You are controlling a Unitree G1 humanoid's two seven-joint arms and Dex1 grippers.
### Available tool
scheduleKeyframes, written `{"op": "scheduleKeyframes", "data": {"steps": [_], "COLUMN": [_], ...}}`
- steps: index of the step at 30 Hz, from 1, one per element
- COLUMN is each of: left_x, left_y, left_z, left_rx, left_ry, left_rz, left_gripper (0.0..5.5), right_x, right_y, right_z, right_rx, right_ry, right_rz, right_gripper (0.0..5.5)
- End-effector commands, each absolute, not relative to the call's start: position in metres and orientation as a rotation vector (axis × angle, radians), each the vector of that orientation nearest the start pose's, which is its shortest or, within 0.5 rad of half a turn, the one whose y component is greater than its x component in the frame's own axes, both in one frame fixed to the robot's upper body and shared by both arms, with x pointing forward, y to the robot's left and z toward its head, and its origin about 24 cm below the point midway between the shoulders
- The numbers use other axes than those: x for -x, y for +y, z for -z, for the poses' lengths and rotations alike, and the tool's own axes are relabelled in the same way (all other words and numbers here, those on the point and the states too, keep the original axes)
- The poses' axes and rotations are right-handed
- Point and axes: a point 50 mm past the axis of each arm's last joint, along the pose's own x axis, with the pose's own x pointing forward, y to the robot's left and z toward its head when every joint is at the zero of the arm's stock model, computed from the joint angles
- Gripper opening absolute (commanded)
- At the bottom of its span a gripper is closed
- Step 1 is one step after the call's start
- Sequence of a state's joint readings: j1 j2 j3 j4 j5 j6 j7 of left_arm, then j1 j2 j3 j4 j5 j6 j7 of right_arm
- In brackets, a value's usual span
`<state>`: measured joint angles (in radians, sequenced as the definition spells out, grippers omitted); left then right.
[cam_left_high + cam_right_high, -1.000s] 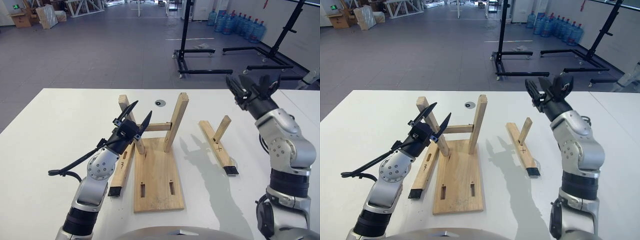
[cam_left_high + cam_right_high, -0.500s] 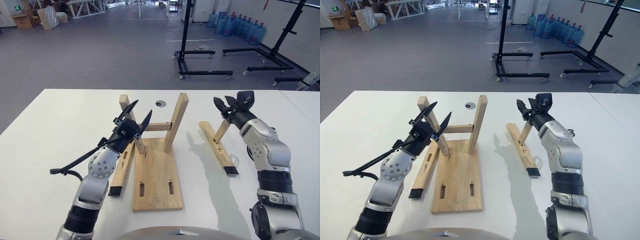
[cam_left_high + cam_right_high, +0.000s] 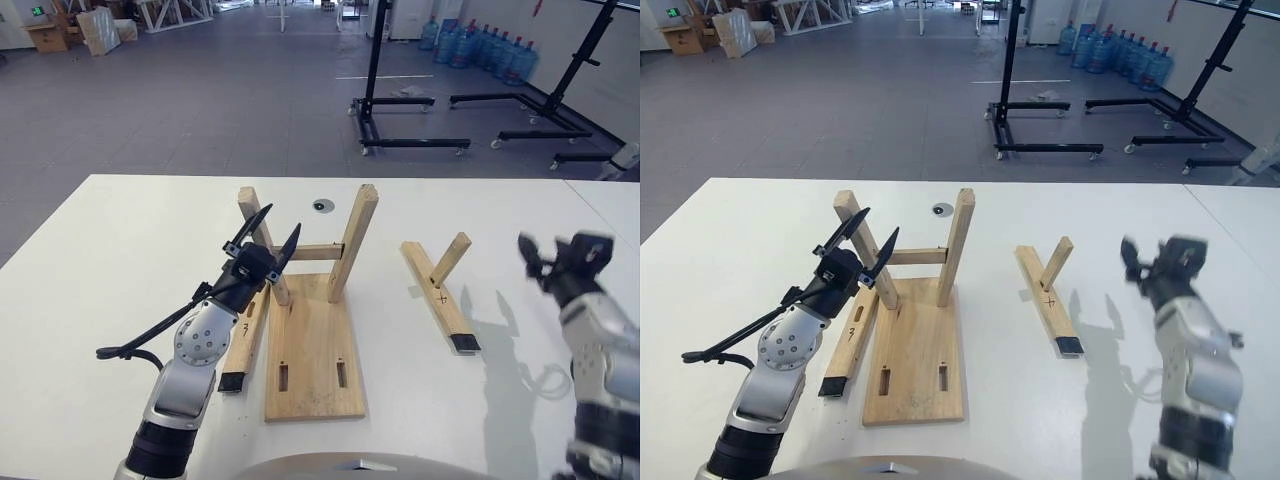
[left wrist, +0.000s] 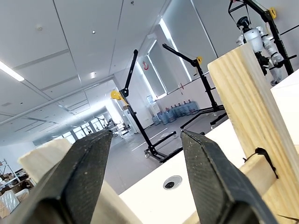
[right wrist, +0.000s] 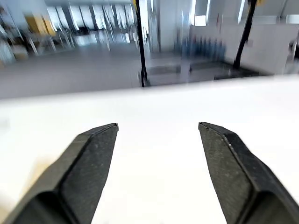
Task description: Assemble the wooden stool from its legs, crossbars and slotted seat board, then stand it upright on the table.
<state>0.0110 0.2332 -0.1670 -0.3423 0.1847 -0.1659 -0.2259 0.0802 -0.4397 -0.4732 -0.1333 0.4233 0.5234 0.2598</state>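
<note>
**Head view:** The seat board (image 3: 315,360) lies flat on the table (image 3: 100,260). A leg frame (image 3: 352,245) stands at its 12 o'clock end, legs splayed with a crossbar between them. A spare leg (image 3: 238,345) lies along the board's 9 o'clock edge. A loose leg piece (image 3: 440,300) lies apart at 3 o'clock. The left gripper (image 3: 283,218) hangs at 11 o'clock, close by the tilted leg. The right gripper (image 3: 548,262) is further out at 3 o'clock, blurred.

**Left wrist view:** The fingers are spread with nothing clamped. The tilted leg sits outside one finger.

**Right wrist view:** The fingers are apart over bare table.

**Judgement:** I'd centre the tilted leg between the left fingers and close low on it, which steadies the frame. Then I'd bring the right gripper squarely over the loose piece and grasp it mid-length so it won't swing.
</note>
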Motion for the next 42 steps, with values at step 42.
{"op": "scheduleKeyframes", "data": {"steps": [42], "left_x": [-0.235], "left_y": [0.119], "left_z": [-0.123], "left_rx": [-0.439], "left_ry": [-0.448], "left_rz": [0.433], "left_gripper": [2.68], "right_x": [-0.217], "right_y": [-0.238], "right_z": [-0.039], "right_rx": [0.017], "right_ry": [0.660], "right_rz": [-0.278], "right_gripper": [2.84]}}
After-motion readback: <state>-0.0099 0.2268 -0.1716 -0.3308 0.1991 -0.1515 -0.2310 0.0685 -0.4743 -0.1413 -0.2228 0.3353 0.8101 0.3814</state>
